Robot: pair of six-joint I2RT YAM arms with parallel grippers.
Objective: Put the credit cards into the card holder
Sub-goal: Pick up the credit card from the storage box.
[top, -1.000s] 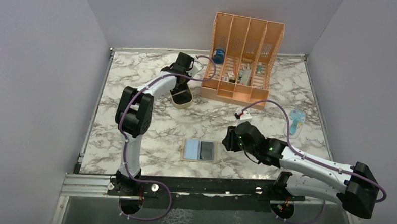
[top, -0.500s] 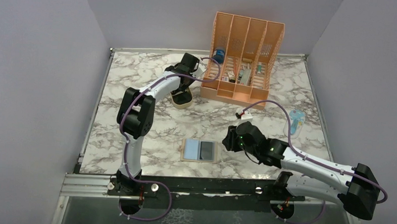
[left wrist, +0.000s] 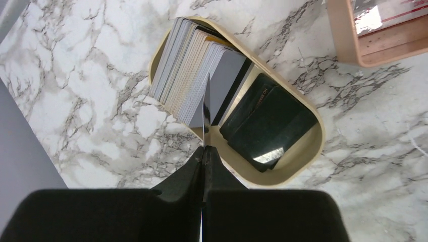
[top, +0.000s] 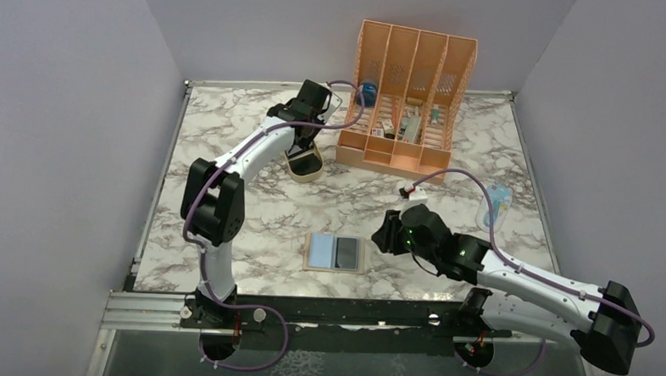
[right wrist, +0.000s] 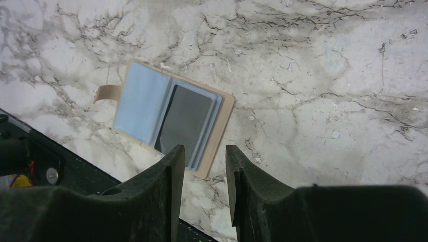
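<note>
The card holder (top: 320, 251) is lying open and flat on the marble counter (top: 501, 136), its light-blue pockets facing up and its small tab sticking out from its left edge. A dark card (right wrist: 184, 123) is sitting in its right-hand pocket.

Just to the right of the card holder, the right fingers (right wrist: 169, 176) are hovering above the counter. They are standing narrowly apart with nothing between them, and they are not touching the holder.

Well beyond the card holder and a little to its left, a tan oval tray (left wrist: 303, 156) is resting on the counter. The rest of the credit cards (left wrist: 186, 75) are standing on edge in it as a leaning stack, and a dark case (left wrist: 267, 126) is lying beside that stack in the same tray. The left fingers (left wrist: 197, 169) are reaching down over the tray, pressed together and pinching a single card (left wrist: 206, 108) seen edge-on at the case side of the stack.

Farther from the card holder than the tray, and to the right, an orange slotted organizer (top: 406, 98) is standing at the back of the counter.
</note>
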